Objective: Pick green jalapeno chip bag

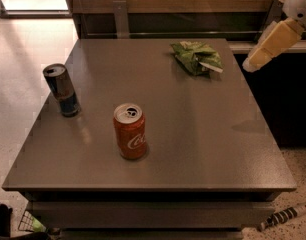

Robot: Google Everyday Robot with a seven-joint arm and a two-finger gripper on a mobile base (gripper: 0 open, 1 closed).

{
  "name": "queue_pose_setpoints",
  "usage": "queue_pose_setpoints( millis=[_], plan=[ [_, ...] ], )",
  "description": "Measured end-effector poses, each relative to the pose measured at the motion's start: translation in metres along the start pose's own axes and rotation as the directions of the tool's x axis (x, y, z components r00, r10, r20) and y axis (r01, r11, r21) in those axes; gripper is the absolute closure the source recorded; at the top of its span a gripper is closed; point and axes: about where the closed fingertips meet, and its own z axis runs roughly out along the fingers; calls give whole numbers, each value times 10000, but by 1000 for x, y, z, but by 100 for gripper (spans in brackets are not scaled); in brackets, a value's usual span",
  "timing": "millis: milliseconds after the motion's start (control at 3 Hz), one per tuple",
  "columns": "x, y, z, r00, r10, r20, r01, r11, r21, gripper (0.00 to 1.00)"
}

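My pale cream gripper (pixel 269 45) hangs past the grey table's (pixel 193 149) far right side, near the wrinkly green foil chip bag (pixel 195 58) lying flat there, so reaching is short. I cannot tell whether it is spread or closed.

Green jalapeno chip bag (pixel 195 57) (crumpled) lies near gripper (pixel 255 60).
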Motion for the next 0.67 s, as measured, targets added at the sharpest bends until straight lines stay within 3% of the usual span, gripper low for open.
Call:
queue_pose_setpoints(
  millis=[333, 667],
  plan=[
    [-22, -52, 34, 9827, 963, 1582, -1070, 9924, 606, 0],
    [-40, -86, 70, 9502, 1932, 2445, -2172, 9733, 748, 0]
  ],
)
